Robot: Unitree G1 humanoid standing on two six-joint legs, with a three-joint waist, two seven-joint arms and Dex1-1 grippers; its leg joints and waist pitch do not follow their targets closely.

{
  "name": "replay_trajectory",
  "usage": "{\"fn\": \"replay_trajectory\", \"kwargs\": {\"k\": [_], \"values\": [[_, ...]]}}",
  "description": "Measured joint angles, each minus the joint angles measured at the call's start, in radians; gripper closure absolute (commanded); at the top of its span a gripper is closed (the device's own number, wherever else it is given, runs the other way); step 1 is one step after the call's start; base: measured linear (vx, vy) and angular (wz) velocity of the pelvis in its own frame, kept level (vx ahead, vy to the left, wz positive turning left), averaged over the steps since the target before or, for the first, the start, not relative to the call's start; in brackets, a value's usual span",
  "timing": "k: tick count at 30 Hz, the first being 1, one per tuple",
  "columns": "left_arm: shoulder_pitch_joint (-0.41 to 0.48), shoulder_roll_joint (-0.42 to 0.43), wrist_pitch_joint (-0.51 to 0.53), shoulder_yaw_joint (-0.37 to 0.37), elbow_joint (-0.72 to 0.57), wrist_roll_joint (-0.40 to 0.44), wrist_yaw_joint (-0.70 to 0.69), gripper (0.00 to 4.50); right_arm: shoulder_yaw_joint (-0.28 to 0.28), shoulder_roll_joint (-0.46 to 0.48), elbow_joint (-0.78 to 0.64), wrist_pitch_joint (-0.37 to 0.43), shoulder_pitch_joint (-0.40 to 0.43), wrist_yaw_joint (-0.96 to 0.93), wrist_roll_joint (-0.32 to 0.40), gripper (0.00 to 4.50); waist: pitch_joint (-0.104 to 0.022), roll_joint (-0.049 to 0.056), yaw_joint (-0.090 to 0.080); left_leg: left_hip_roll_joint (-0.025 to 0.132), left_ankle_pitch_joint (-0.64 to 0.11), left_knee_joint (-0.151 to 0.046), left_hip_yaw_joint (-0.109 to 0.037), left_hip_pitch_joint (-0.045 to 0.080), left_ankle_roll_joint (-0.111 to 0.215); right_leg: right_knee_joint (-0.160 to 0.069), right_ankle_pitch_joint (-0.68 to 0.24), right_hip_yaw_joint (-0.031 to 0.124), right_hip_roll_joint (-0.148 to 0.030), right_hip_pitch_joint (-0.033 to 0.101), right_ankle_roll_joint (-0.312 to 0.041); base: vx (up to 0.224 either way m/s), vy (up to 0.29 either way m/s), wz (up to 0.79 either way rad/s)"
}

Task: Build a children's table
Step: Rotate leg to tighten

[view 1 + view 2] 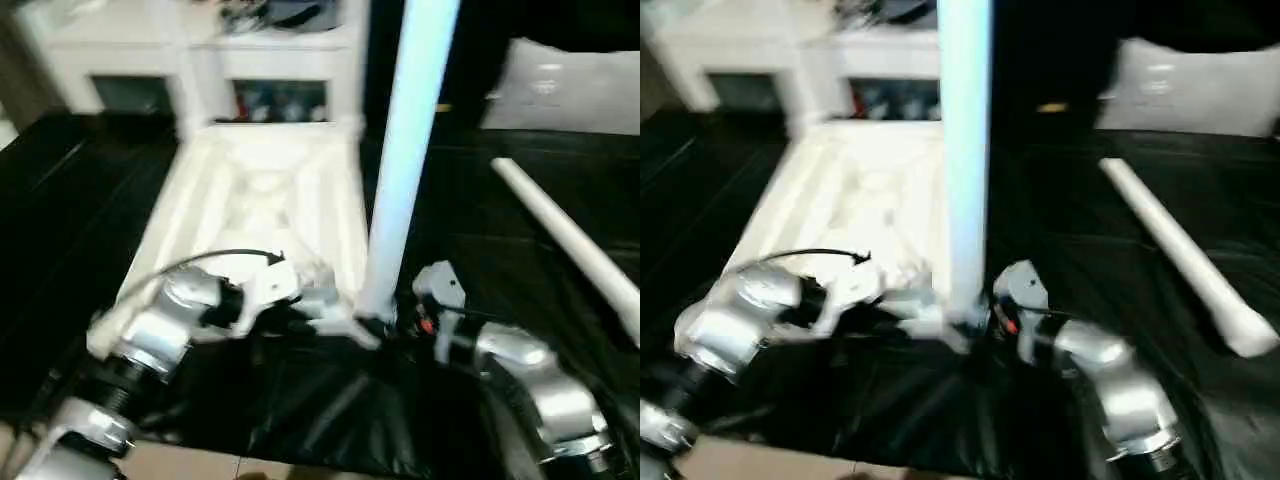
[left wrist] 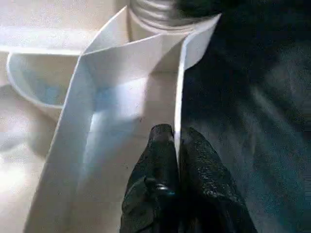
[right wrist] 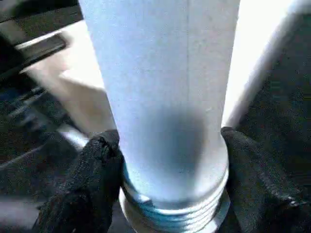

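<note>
White plastic throughout: the children's table top point(image 1: 262, 200) lies upside down on the black sheet point(image 1: 330, 410), rim up, so its corner sockets face me and can take legs from above.

Nearest me, my left claw point(image 2: 176, 145) is pinched shut on the thin raised rim point(image 2: 181, 97) at the top's near edge, one black finger either side of the wall. I judge this hold is for moving the top: it shifts or turns the top while a leg stands in the corner beside it.

Just right of that, at the near right corner of the top, the upright leg point(image 1: 405, 150) stands in its socket. The right wrist view shows its threaded end point(image 3: 175, 213) low in the picture, several thread turns exposed, so I judge it is not yet screwed home. My right claw point(image 3: 172, 160) is set fairly wide, its fingers point(image 3: 92, 179) on opposite sides of the leg's base. They look to be touching the plastic; how firmly they press I cannot tell. Held low near the thread, the leg stays plumb for turning.

Farther off, near the right edge of the black sheet, a second leg point(image 1: 570, 240) lies loose, well apart from the top.

Beyond the top's far edge stands a white cabinet point(image 1: 200, 60); a grey-white cushion point(image 1: 570, 85) sits at the far right.
</note>
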Motion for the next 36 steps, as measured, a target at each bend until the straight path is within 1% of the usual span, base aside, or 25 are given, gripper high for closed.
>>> {"fn": "replay_trajectory", "kwargs": {"k": [1,3,6,8,11,13,16,17,18,20,23,26,28,31,32,34,36], "values": [[0.009,-0.020,0.026,0.006,-0.014,0.003,0.034,4.50,-0.014,0.031,0.002,0.006,0.000,-0.043,-0.013,1.76,-0.001,0.001,-0.008,0.000,0.000,-0.003,0.000,0.000,0.000,-0.003,0.000,0.000,0.000,0.000,0.000,0.000,0.000,0.00],[0.019,-0.058,0.093,0.019,-0.044,0.010,0.100,4.50,-0.035,0.091,0.001,0.018,-0.002,-0.138,-0.032,1.76,-0.001,0.004,-0.014,-0.001,0.000,-0.004,0.000,-0.001,0.000,-0.004,0.000,-0.001,0.000,-0.001,0.000,0.000,0.000,0.00],[0.026,-0.100,0.150,0.021,-0.079,0.033,0.164,4.50,-0.041,0.123,0.002,0.025,-0.015,-0.217,-0.061,1.76,-0.001,0.009,-0.021,-0.001,0.000,-0.005,0.000,-0.002,0.000,-0.008,0.000,-0.001,0.001,-0.001,0.000,0.000,0.000,0.00],[0.041,-0.134,0.185,0.021,-0.118,0.061,0.216,4.50,-0.054,0.161,0.002,0.033,-0.022,-0.274,-0.086,1.76,-0.001,0.010,-0.026,-0.001,0.000,-0.004,0.000,-0.003,0.000,-0.008,0.002,0.000,0.001,-0.001,-0.002,0.000,0.000,0.00],[0.070,-0.165,0.227,0.006,-0.177,0.080,0.271,4.50,-0.054,0.171,-0.001,0.035,-0.030,-0.308,-0.110,1.76,-0.002,0.010,-0.034,-0.002,0.000,-0.004,0.000,-0.004,0.000,-0.009,0.007,0.000,0.001,-0.001,-0.006,0.000,0.000,0.00],[0.076,-0.171,0.242,0.000,-0.197,0.081,0.286,4.50,-0.054,0.171,-0.002,0.025,-0.031,-0.311,-0.120,1.76,-0.002,0.011,-0.036,-0.002,-0.001,-0.008,0.000,-0.004,0.001,-0.009,0.010,-0.001,0.001,-0.001,-0.012,0.029,-0.005,0.02],[0.091,-0.174,0.250,-0.001,-0.226,0.081,0.295,4.50,-0.055,0.171,-0.016,0.015,-0.020,-0.312,-0.122,1.76,-0.004,0.014,-0.035,-0.002,-0.001,-0.015,-0.001,-0.004,0.001,-0.009,0.008,-0.002,0.001,-0.003,-0.008,0.055,-0.020,0.03],[0.092,-0.174,0.250,-0.001,-0.229,0.080,0.294,4.50,-0.056,0.171,-0.021,0.015,-0.016,-0.312,-0.121,1.41,-0.005,0.015,-0.034,-0.001,-0.001,-0.016,-0.001,-0.005,0.001,-0.009,0.007,-0.003,0.002,-0.004,-0.007,0.000,0.000,0.00],[0.093,-0.174,0.250,-0.001,-0.230,0.080,0.293,4.50,-0.057,0.171,-0.023,0.014,-0.015,-0.312,-0.118,1.41,-0.005,0.015,-0.033,-0.001,-0.001,-0.017,-0.001,-0.006,0.001,-0.009,0.007,-0.003,0.002,-0.004,-0.007,0.000,0.000,0.00],[0.093,-0.167,0.248,-0.001,-0.232,0.076,0.283,4.50,-0.057,0.171,-0.031,0.010,-0.007,-0.311,-0.107,1.04,-0.005,0.016,-0.033,0.000,-0.001,-0.017,-0.001,-0.007,0.001,-0.009,0.007,-0.004,0.002,-0.006,-0.007,0.000,0.000,0.00],[0.094,-0.148,0.244,-0.001,-0.240,0.067,0.274,4.50,-0.057,0.168,-0.043,-0.012,0.015,-0.283,-0.091,0.96,-0.005,0.016,-0.034,-0.001,-0.001,-0.017,-0.001,-0.008,0.001,-0.010,0.007,-0.004,0.002,-0.006,-0.007,0.000,0.000,0.00],[0.095,-0.104,0.209,-0.004,-0.237,0.037,0.222,4.50,-0.050,0.100,-0.074,-0.047,0.060,-0.186,-0.064,0.62,-0.004,0.018,-0.033,-0.001,-0.001,-0.017,-0.001,-0.010,0.001,-0.010,0.007,-0.004,0.002,-0.007,-0.007,0.000,0.000,0.00],[0.094,-0.067,0.166,-0.003,-0.220,0.027,0.183,4.50,-0.048,0.059,-0.087,-0.054,0.086,-0.120,-0.041,0.51,-0.004,0.019,-0.032,-0.001,-0.001,-0.017,-0.001,-0.010,0.001,-0.009,0.007,-0.004,0.002,-0.008,-0.007,0.000,0.000,0.00],[0.090,-0.023,0.090,-0.002,-0.185,0.012,0.121,4.50,-0.039,-0.013,-0.103,-0.064,0.107,-0.025,-0.009,0.20,-0.003,0.021,-0.029,-0.001,-0.001,-0.016,-0.002,-0.010,0.001,-0.008,0.007,-0.004,0.002,-0.007,-0.007,0.000,0.000,0.00],[0.089,-0.009,0.068,-0.002,-0.176,0.008,0.101,4.50,-0.037,-0.036,-0.108,-0.068,0.115,0.005,-0.003,0.20,-0.003,0.020,-0.027,0.000,-0.001,-0.016,-0.002,-0.010,0.001,-0.007,0.007,-0.004,0.002,-0.007,-0.007,0.000,0.000,0.00],[0.074,0.039,0.007,-0.015,-0.146,-0.002,0.041,4.50,-0.035,-0.083,-0.109,-0.072,0.120,0.078,0.022,0.08,-0.002,0.020,-0.019,0.000,0.000,-0.014,-0.002,-0.010,0.001,-0.007,0.007,-0.005,0.002,-0.007,-0.008,0.000,0.000,0.00],[0.061,0.069,-0.039,-0.018,-0.116,-0.011,-0.013,4.50,-0.033,-0.120,-0.113,-0.073,0.119,0.143,0.041,0.08,-0.002,0.019,-0.005,0.000,0.002,-0.012,-0.002,-0.010,0.005,-0.006,0.008,-0.005,0.002,-0.007,-0.008,0.000,0.000,0.00]]}}
